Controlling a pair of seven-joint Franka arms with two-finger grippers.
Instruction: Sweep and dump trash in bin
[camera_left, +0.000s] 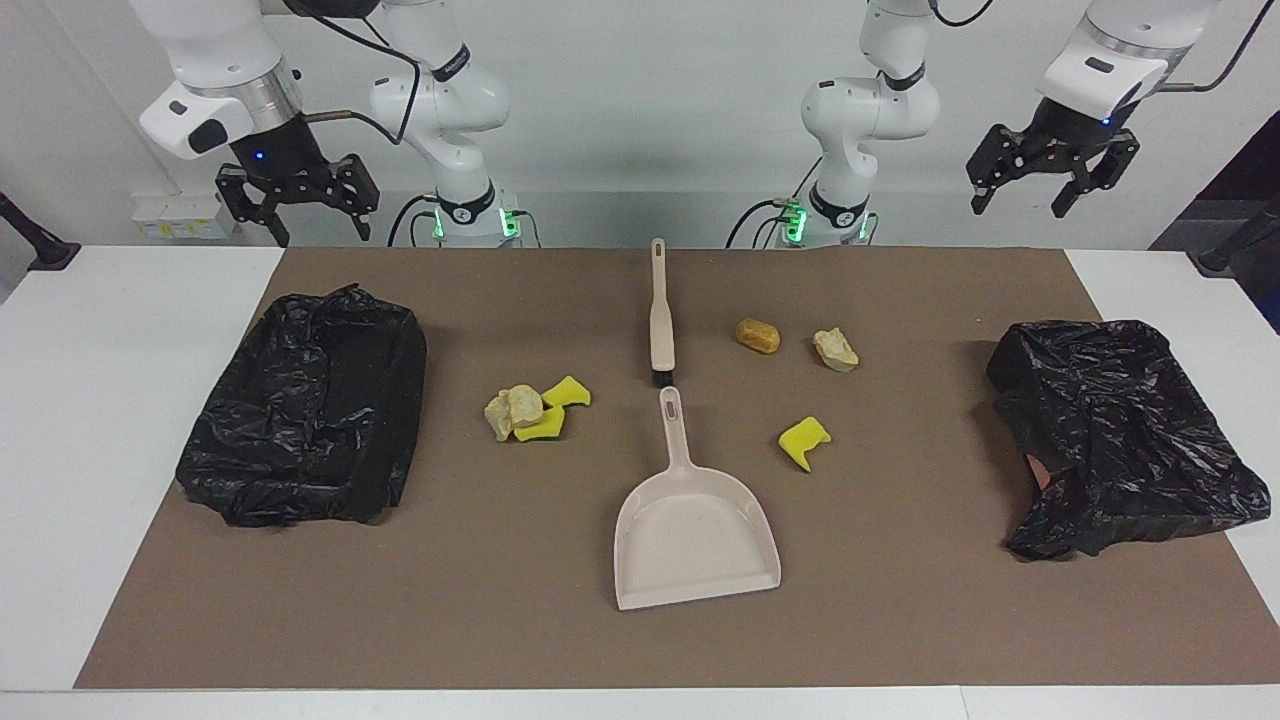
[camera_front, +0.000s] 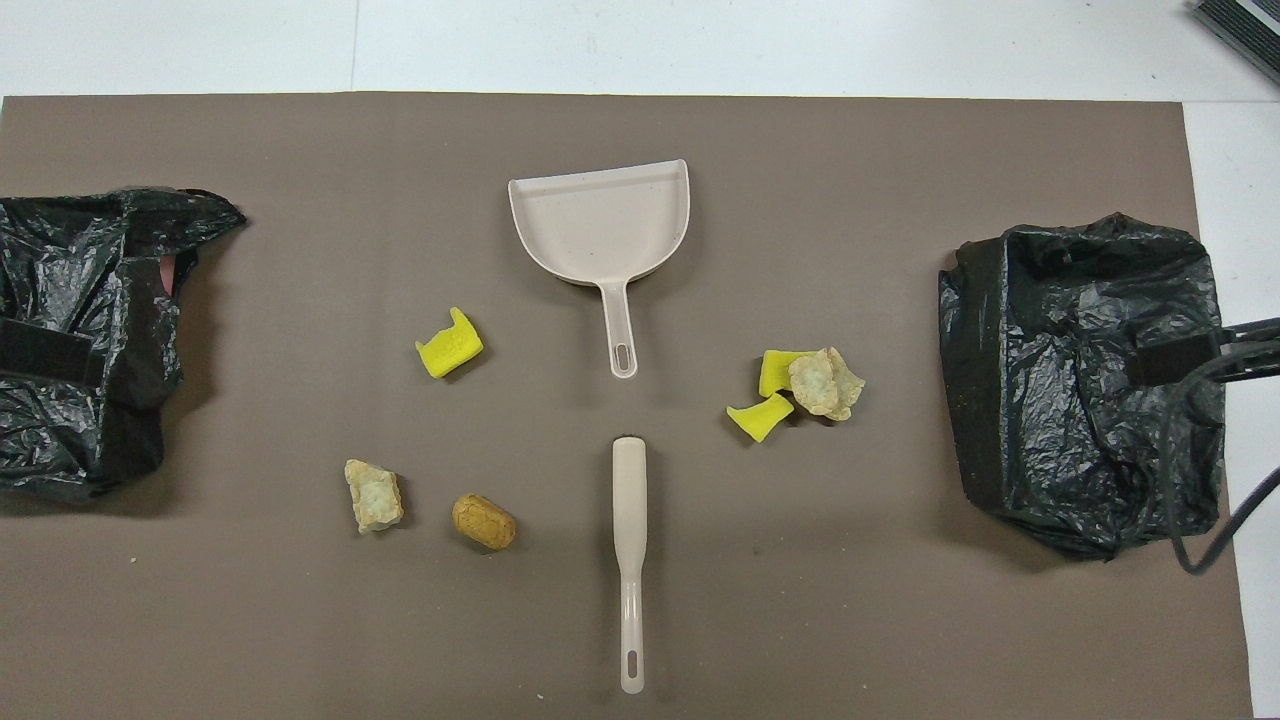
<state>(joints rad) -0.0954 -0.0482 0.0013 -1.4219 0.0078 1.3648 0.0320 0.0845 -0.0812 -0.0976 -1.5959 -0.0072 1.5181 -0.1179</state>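
The trash lies loose on the brown mat (camera_left: 900, 620). It is a yellow sponge piece (camera_left: 803, 440) (camera_front: 449, 345), an orange-brown lump (camera_left: 758, 335) (camera_front: 484, 520), a pale beige lump (camera_left: 835, 349) (camera_front: 374, 495), and a cluster of yellow pieces with a beige lump (camera_left: 530, 410) (camera_front: 805, 390). A bin lined with a black bag (camera_left: 310, 435) (camera_front: 1080, 380) stands at the right arm's end, and another (camera_left: 1120, 430) (camera_front: 80, 330) at the left arm's end. My right gripper (camera_left: 322, 236) and left gripper (camera_left: 1017, 208) hang high at their own ends, open and holding nothing.
A beige dustpan (camera_left: 695, 530) (camera_front: 600, 225) lies mid-mat, its handle pointing toward the robots. A beige brush (camera_left: 660, 320) (camera_front: 629, 560) lies in line with it, nearer the robots. White tabletop (camera_left: 120, 400) borders the mat.
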